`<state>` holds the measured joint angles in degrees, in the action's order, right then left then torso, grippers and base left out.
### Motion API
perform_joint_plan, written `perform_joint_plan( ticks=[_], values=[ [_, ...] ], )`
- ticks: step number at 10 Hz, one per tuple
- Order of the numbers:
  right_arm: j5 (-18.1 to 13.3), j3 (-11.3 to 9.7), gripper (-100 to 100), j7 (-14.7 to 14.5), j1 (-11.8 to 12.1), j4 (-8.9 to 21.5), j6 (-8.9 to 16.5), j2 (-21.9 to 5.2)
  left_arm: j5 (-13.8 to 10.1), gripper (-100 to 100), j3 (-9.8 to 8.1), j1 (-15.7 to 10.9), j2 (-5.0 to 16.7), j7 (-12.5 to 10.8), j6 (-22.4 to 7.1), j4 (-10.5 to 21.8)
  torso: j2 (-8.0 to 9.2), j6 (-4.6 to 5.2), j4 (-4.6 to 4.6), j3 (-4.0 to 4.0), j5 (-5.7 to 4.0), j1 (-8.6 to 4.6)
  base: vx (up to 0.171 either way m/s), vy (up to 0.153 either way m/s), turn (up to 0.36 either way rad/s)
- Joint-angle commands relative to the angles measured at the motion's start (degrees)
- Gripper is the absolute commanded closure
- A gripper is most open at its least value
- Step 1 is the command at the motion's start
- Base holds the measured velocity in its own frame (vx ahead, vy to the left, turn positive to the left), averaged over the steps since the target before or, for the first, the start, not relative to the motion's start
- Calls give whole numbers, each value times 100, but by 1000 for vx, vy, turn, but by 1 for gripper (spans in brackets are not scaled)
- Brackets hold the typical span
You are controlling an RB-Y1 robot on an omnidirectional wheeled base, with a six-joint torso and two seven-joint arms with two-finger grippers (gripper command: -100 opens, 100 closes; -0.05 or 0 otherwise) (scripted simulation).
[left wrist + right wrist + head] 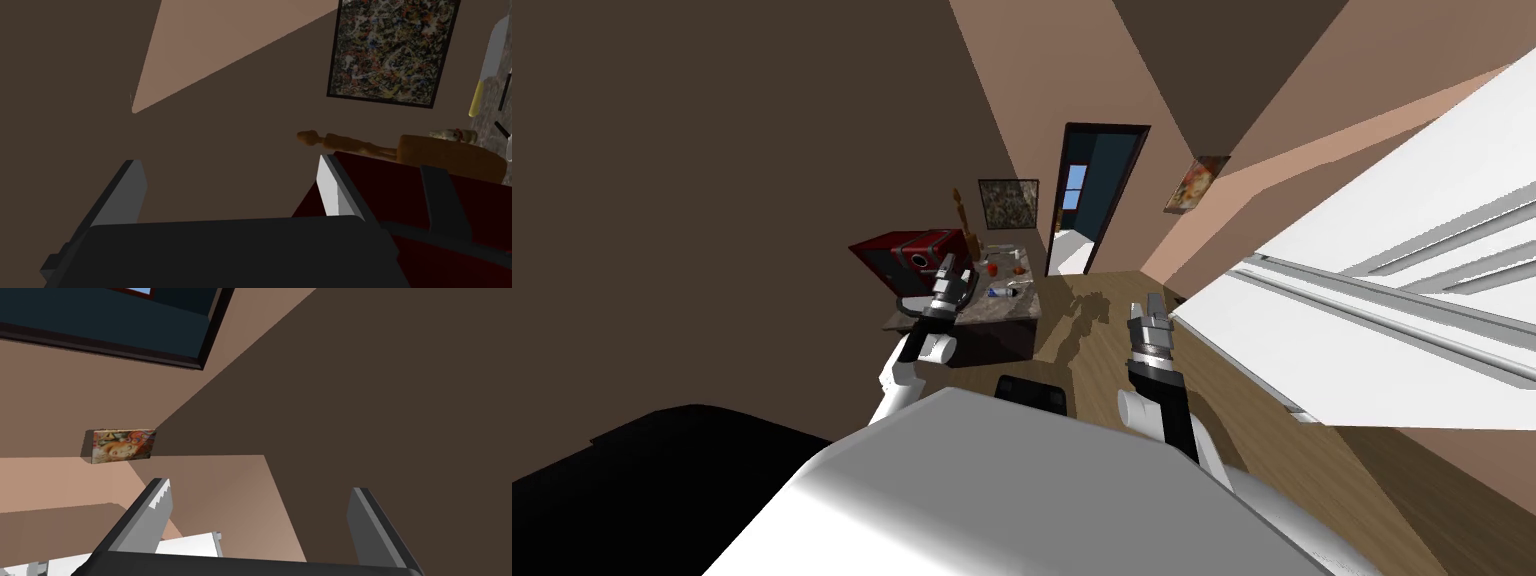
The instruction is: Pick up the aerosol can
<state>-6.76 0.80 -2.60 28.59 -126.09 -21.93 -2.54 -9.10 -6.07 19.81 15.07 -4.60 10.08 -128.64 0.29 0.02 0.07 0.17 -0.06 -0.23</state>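
A small white and blue can (pixel 1002 292) lies on its side on the mottled grey tabletop (pixel 1012 308) ahead of me. My left gripper (pixel 949 264) hovers over the table's left part, just left of the can and in front of a dark red box (pixel 917 252). In the left wrist view that gripper (pixel 232 192) is open with nothing between its fingers, and the red box (pixel 425 210) lies beside one finger. My right gripper (pixel 1150 305) hangs over the wooden floor, right of the table, and it (pixel 260 513) is open and empty.
A tall wooden mill (pixel 967 228) and small red items (pixel 992 268) also stand on the table. A framed painting (pixel 1008 203) hangs behind it. An open doorway (pixel 1092 195) is at the back, and a large white unit (pixel 1392 290) lines the right side.
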Motion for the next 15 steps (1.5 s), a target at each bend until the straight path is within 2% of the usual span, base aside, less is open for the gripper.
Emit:
perform_joint_plan(
  ticks=[1,7,8,10,11,13,14,15],
  values=[
    [0,0,0,0,0,0,0,0,-191,-100,-135,-171,217,-207,-251,241,0,0,0,0,0,0,-89,-81,-166],
    [0,0,0,0,0,0,0,0,-974,-100,-644,-833,1075,-958,-1369,999,-5,-2,-1,-2,-2,-6,-60,-95,-159],
    [0,0,0,0,1,0,0,0,-974,-100,-644,-833,1075,-958,-1440,999,-8,-3,-1,-4,-2,-7,-26,-67,-16],
    [0,1,0,0,1,0,0,0,-1235,-100,-756,-994,1374,-1182,-1787,1257,-18,-3,-4,-10,1,7,-9,-64,-94],
    [0,1,0,0,1,0,0,0,-1235,-100,-756,-994,1374,-1182,-1880,1257,-22,-2,-4,-12,0,5,2,-51,-31],
    [0,1,0,0,2,0,0,-1,-1490,-100,-830,-1116,1675,-1385,-2279,1512,-26,-4,-5,-14,2,9,9,-72,-56],
    [0,1,0,0,2,0,0,0,-1490,-100,-830,-1116,1675,-1385,-2337,1512,-29,-4,-6,-16,0,2,13,-57,-17],
    [0,1,0,0,2,0,0,-1,-1614,-100,-853,-1163,1824,-1478,-2540,1638,-28,-6,-6,-16,1,8,20,-48,-28]
  ],
)
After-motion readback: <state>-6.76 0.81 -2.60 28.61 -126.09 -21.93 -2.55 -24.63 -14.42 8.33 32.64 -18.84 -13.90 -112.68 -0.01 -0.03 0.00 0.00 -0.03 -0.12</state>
